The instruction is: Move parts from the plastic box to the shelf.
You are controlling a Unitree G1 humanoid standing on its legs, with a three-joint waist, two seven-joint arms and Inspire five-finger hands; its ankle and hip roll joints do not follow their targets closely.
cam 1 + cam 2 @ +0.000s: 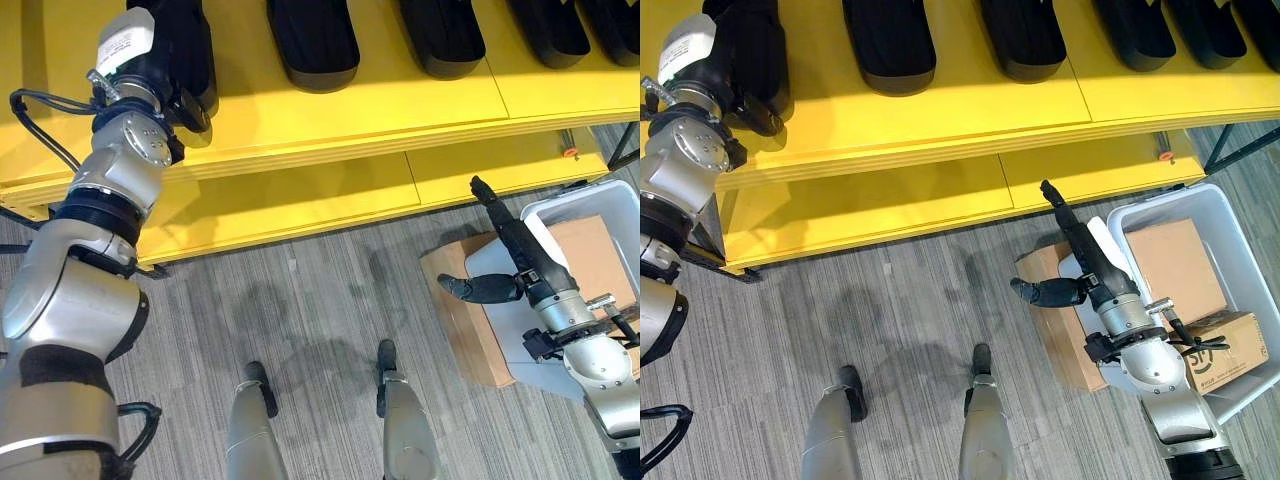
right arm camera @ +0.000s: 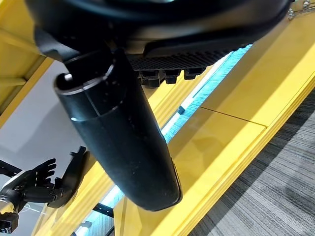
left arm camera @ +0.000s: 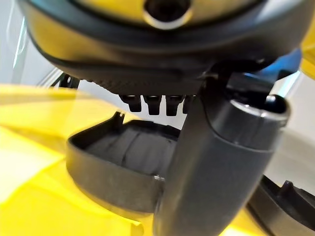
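Note:
My left hand reaches onto the yellow shelf at the far left, where a black moulded part lies on the top board. The thumb stands beside the part and the fingers stretch straight over it. Several more black parts sit in a row along the same board. My right hand hovers open and empty, fingers straight and thumb out, over the left rim of the grey plastic box on the floor at the right.
Cardboard boxes lie inside the plastic box, and another cardboard box stands on the floor against its left side. A lower yellow shelf board juts out below the top one. Grey carpet lies in front.

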